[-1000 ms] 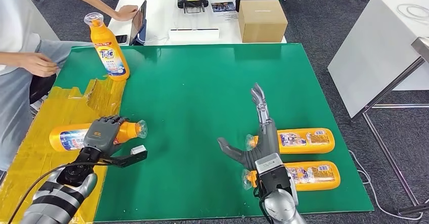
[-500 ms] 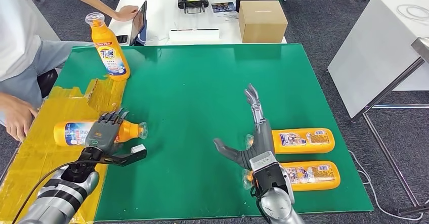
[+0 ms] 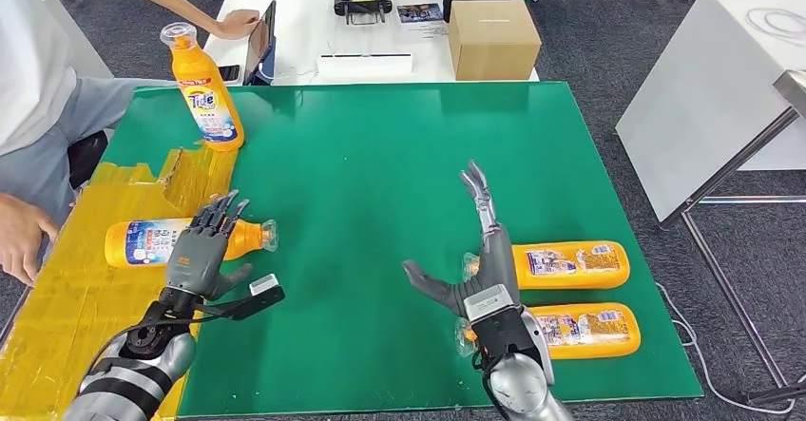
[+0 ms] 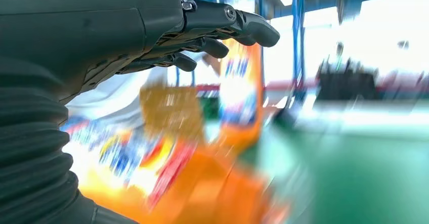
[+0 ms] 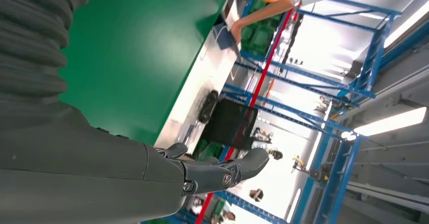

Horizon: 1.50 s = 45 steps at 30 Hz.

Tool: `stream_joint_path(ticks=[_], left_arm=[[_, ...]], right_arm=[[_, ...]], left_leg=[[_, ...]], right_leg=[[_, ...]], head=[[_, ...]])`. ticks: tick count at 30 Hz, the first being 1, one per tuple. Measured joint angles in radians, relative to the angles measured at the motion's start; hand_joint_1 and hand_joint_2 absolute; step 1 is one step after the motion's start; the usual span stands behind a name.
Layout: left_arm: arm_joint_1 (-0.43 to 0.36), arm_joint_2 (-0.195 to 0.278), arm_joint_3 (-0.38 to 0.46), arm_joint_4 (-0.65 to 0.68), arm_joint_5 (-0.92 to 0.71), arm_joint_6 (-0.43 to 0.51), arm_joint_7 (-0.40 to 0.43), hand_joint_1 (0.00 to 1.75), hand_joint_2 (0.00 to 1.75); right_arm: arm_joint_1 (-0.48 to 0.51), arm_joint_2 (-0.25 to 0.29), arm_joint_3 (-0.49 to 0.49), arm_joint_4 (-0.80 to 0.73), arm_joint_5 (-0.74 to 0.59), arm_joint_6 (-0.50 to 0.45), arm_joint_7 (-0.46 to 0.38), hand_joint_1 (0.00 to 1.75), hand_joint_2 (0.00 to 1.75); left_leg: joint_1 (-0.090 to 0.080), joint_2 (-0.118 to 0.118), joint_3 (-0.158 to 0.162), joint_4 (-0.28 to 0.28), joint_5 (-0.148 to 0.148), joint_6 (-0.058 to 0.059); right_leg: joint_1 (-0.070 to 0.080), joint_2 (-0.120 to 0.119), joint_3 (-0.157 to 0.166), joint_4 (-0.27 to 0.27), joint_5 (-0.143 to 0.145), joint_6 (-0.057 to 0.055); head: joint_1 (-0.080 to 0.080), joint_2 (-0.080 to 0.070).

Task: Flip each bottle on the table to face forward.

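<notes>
Four glossy orange plastic bottles (image 3: 566, 264), felt-green table (image 3: 380, 155), left hand (image 3: 198, 250) and right hand (image 3: 475, 269) spread, empty.

A table with a flat green top (image 3: 380, 155) carries everything here; yellow tape (image 3: 86, 278) covers its near left corner. An orange plastic detergent bottle (image 3: 202, 84) stands upright near the far left corner. A second orange bottle (image 3: 143, 242) lies on the tape by the left edge. Two more orange bottles (image 3: 570, 264) (image 3: 585, 330) lie side by side near the right edge, close to the near right corner.
</notes>
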Motion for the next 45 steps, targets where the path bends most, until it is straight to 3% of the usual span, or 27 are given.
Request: stream_joint_path(ticks=[3,8,13,18,24,35,45], left_arm=[[0.072,-0.017,0.02,-0.143,0.105,0.054,-0.081,0.0,1.75],[0.147,-0.036,0.039,-0.31,0.216,0.053,-0.15,0.0,1.75],[0.222,-0.076,0.068,-0.468,0.494,-0.054,-0.286,0.0,1.75],[0.286,-0.117,0.093,-0.59,0.592,-0.143,-0.325,0.0,1.75],[0.312,-0.144,0.104,-0.635,0.654,-0.204,-0.368,0.0,1.75],[0.316,-0.171,0.103,-0.651,0.703,-0.256,-0.4,0.0,1.75],[0.315,-0.18,0.103,-0.651,0.704,-0.257,-0.402,0.0,1.75]], right_arm=[[0.002,-0.014,0.0,0.003,0.055,-0.033,0.016,0.0,1.75],[0.007,-0.036,0.0,0.003,0.112,-0.054,0.042,0.0,1.75],[0.007,-0.085,-0.003,0.004,0.318,-0.043,0.157,0.0,1.75],[0.006,-0.167,-0.031,0.019,0.451,0.025,0.231,0.0,1.75],[-0.015,-0.257,-0.082,0.058,0.499,0.087,0.247,0.0,1.75],[-0.068,-0.372,-0.139,0.15,0.535,0.148,0.247,0.0,1.75],[-0.082,-0.406,-0.155,0.196,0.538,0.15,0.248,0.0,1.75]], left_leg=[[0.0,0.0,0.0,0.0,0.0,0.0],[0.0,0.0,0.0,0.0,0.0,0.0],[0.0,0.0,0.0,0.0,0.0,0.0],[-0.002,0.0,-0.001,0.0,-0.001,0.0],[-0.002,-0.001,0.0,0.0,-0.001,0.001],[-0.002,-0.001,0.0,0.0,0.0,0.001],[-0.001,-0.001,0.0,0.0,0.0,0.001]], right_leg=[[0.0,0.0,-0.001,0.0,0.0,0.0],[0.0,0.0,0.0,0.0,0.0,0.0],[0.0,0.0,0.0,0.0,0.0,0.0],[-0.001,0.0,0.0,0.0,0.0,0.0],[-0.001,0.0,0.0,-0.001,0.0,0.0],[-0.001,0.0,0.0,0.0,0.0,0.001],[-0.001,0.0,0.0,0.0,0.0,0.001]], head=[[0.0,0.0],[0.0,0.0],[0.0,0.0],[0.0,0.0],[0.0,0.0],[0.0,0.0],[-0.001,0.0]])
